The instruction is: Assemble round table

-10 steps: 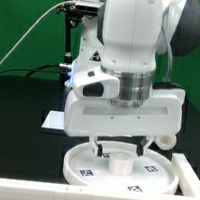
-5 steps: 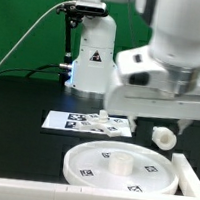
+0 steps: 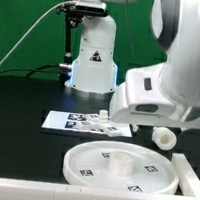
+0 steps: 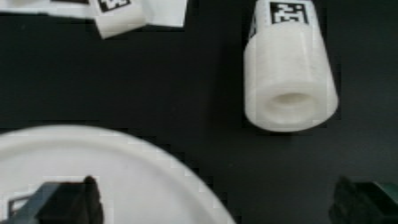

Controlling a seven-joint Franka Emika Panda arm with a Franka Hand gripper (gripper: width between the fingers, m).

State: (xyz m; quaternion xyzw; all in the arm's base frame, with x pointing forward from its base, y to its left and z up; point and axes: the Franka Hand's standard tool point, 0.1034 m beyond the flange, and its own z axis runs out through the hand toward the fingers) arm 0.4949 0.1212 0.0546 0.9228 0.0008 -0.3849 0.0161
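- gripper [image 4: 217, 200]: jaws spread wide with nothing between them; both fingertips [image 4: 63, 200] hang bare above the table [image 3: 27, 100].
- disc [image 3: 80, 168]: lies flat on the table, rim up. its edge sits directly below the gripper and reaches under one fingertip. the centre hub is bare, with nothing fitted in it.
- post [image 4: 290, 75]: lies on its side on the table, below and a little ahead of the gripper, nearer the other fingertip. it is apart from the disc, with its hollow end turned toward the fingers and a tag at the far end.
- foot [image 3: 104, 119]: appears to rest at the marker board [image 3: 70, 122], farther ahead of the gripper than the post and well apart from the disc. whether it touches the board cannot be told.
- finding: no two parts are joined, so the assembly is judged to be at its start.
- outstanding, as judged: grasp the post, seat it in the disc's hub, then fit the foot onto the post.
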